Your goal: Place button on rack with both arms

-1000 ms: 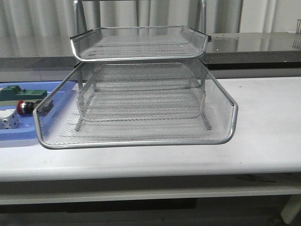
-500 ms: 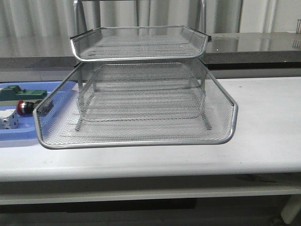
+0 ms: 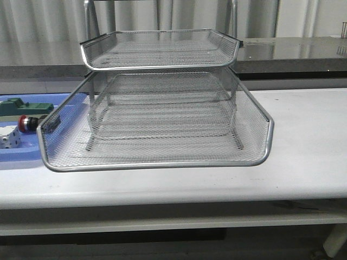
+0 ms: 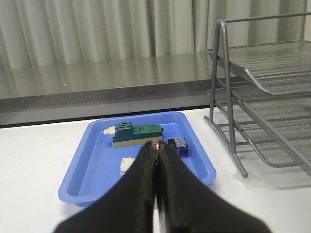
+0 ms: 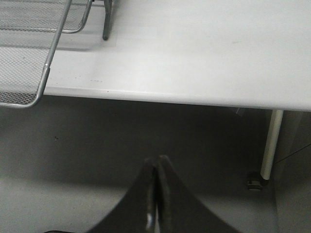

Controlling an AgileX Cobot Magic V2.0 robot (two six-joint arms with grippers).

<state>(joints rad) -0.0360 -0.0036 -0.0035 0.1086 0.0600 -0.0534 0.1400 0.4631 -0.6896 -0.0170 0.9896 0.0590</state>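
The button [image 3: 28, 123], red cap with a dark body, lies in the blue tray [image 3: 21, 157] at the far left of the front view. The rack [image 3: 157, 164] fills the middle of the table, one wire tray slid out toward me. Neither gripper shows in the front view. In the left wrist view my left gripper [image 4: 156, 146] is shut and empty, hovering short of the tray. Its tips cover most of the button [image 4: 178, 146], whose black rear block shows. My right gripper [image 5: 156, 160] is shut and empty, short of the table's front edge, with a corner of the rack [image 5: 22, 73] in view.
A green block [image 4: 137, 134] and a white dotted cube [image 4: 127, 164] share the blue tray [image 4: 77, 187] with the button. The rack's frame [image 4: 282, 63] stands right of that tray. A table leg [image 5: 269, 145] and a caster [image 5: 253, 182] stand beyond the right gripper.
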